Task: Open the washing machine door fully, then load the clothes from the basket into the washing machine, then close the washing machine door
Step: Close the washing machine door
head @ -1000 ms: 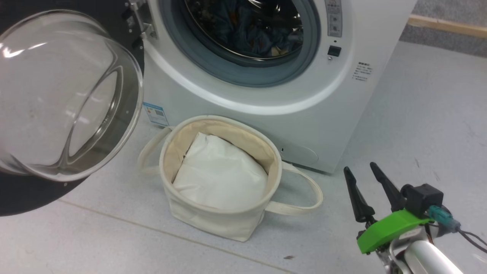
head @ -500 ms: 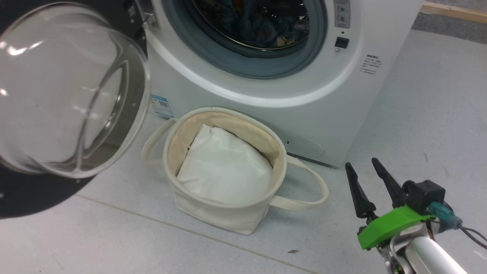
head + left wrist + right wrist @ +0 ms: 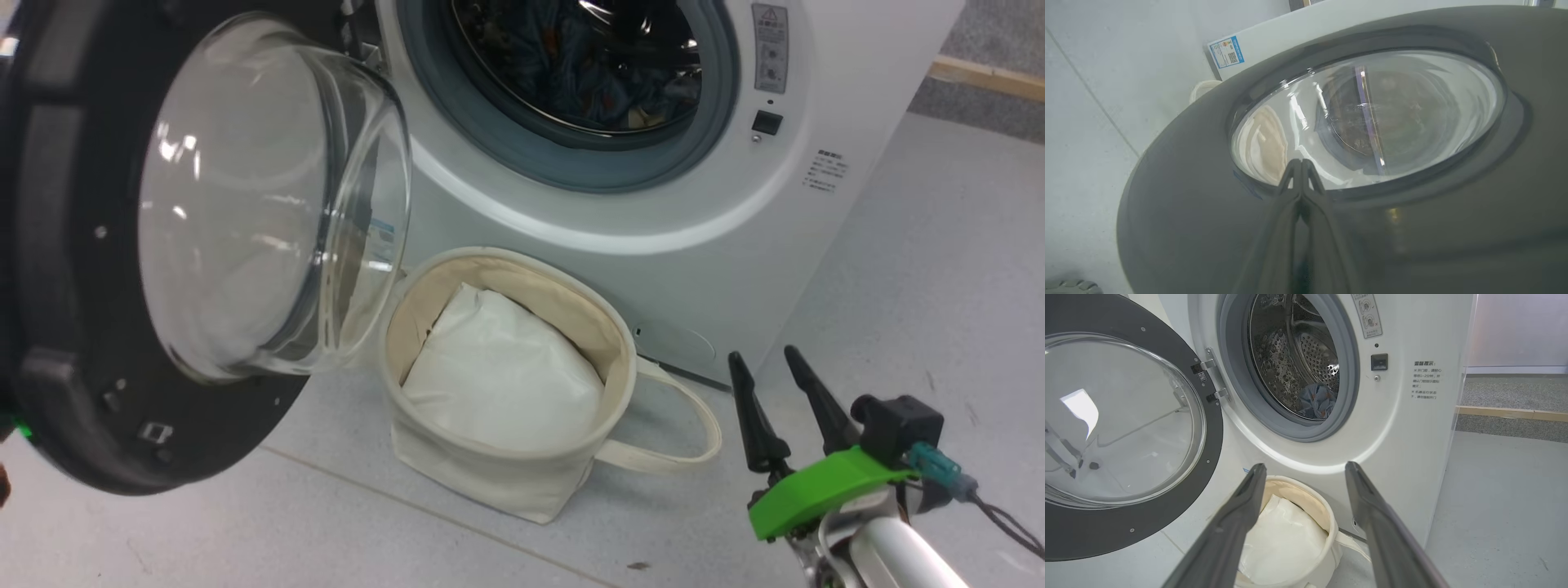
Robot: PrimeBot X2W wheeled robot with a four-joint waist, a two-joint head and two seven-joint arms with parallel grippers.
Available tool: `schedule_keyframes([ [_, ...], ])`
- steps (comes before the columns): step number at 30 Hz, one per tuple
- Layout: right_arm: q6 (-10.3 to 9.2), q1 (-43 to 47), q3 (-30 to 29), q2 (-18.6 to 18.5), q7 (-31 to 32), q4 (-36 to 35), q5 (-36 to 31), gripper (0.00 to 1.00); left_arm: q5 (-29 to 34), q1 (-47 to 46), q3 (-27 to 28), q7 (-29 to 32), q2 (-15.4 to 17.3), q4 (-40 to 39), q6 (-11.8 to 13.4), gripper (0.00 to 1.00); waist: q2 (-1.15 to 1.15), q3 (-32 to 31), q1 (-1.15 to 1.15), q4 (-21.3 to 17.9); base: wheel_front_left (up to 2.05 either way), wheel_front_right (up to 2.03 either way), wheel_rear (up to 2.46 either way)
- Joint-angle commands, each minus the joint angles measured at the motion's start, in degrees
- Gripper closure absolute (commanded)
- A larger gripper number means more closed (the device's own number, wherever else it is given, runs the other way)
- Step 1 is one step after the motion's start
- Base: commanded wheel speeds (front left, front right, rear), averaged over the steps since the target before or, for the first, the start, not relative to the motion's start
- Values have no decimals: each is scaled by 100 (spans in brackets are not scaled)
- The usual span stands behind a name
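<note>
Swung further shut, the washing machine door (image 3: 73, 392) now overlaps the basket (image 3: 506, 482); left hand (image 3: 1301, 163) pinched together at its outer face, right hand (image 3: 761, 353) spread apart, empty.

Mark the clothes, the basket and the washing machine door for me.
clothes (image 3: 1318, 405): right wrist view, middle of the blue patterned bundle.
basket (image 3: 490, 482): head view, front outer wall.
washing machine door (image 3: 49, 245): head view, left part of its black rim.

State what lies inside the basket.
The basket holds white padding, with cream lining showing above it. Anything beneath the padding is covered, so it cannot be told.
</note>
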Motion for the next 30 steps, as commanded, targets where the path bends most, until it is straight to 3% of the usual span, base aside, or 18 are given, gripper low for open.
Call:
schedule_keyframes([
  [1,5,11,37,14,-71,-184,-33,0,-114,4,118,185,221,-381,-37,100,0,-47,0,17,0,0,0],
  [8,5,131,-25,142,-71,-159,-27,0,-237,552,81,627,-21,-1439,211,100,0,-215,0,12,0,0,0],
  [16,5,170,-21,292,-71,-169,-20,0,-172,1316,-353,1106,-698,-3375,899,100,0,-376,0,-239,0,0,0],
  [24,5,140,-1,388,-71,-182,-38,0,9,1837,-852,1131,-1461,-4988,1585,100,0,-416,0,-926,0,0,0],
  [30,5,98,-18,400,-71,-187,-64,0,151,1740,-881,767,-1699,-5165,1653,100,0,-347,0,-1718,0,0,0],
])
